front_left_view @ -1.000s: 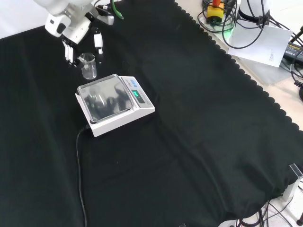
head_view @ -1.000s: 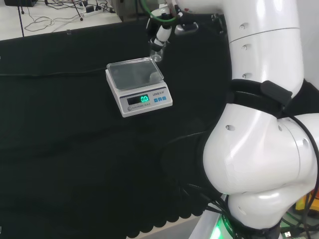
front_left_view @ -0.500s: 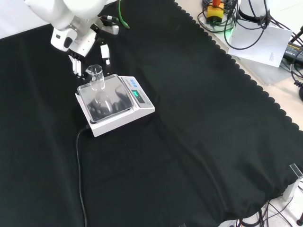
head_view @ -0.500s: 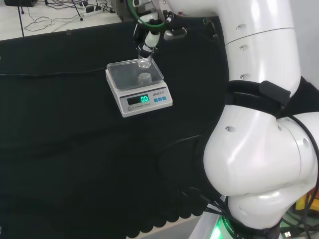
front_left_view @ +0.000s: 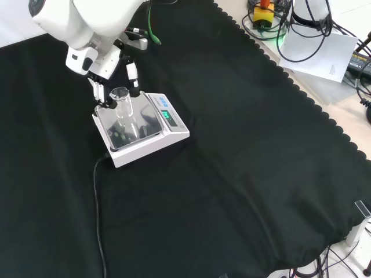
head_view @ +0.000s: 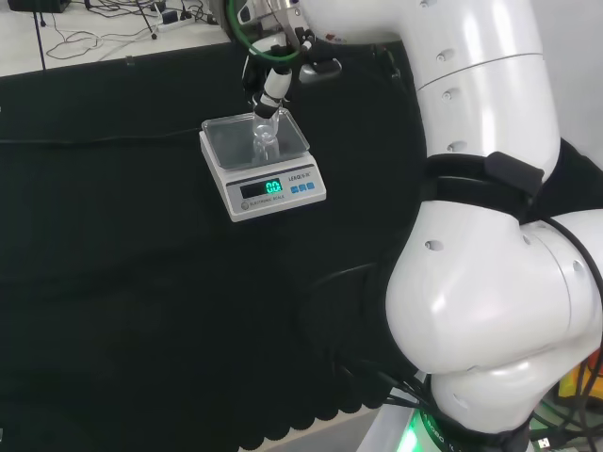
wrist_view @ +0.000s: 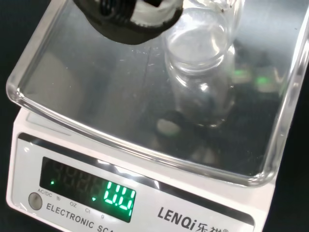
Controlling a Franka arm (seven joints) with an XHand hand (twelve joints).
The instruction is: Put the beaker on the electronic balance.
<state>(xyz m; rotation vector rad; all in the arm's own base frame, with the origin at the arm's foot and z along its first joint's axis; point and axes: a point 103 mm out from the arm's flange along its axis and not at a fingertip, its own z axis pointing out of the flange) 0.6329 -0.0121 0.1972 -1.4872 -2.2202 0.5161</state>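
The hand (front_left_view: 103,65) pinches the clear beaker (front_left_view: 121,99) between its fingers (front_left_view: 132,74) and thumb. Beaker upright over the pan of the balance (front_left_view: 139,128), below the fingertips; whether its base touches the pan cannot be told. Nothing stands between beaker and pan. A cable (front_left_view: 97,202) runs from the balance across the cloth (front_left_view: 243,162), well away from the fingers.

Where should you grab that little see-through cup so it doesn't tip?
Grip the small clear glass beaker round its upright side wall, near the top, coming from behind and above as the robot hand does. It is tall, narrow and open-topped, so opposite sides suit best over the white electronic balance.
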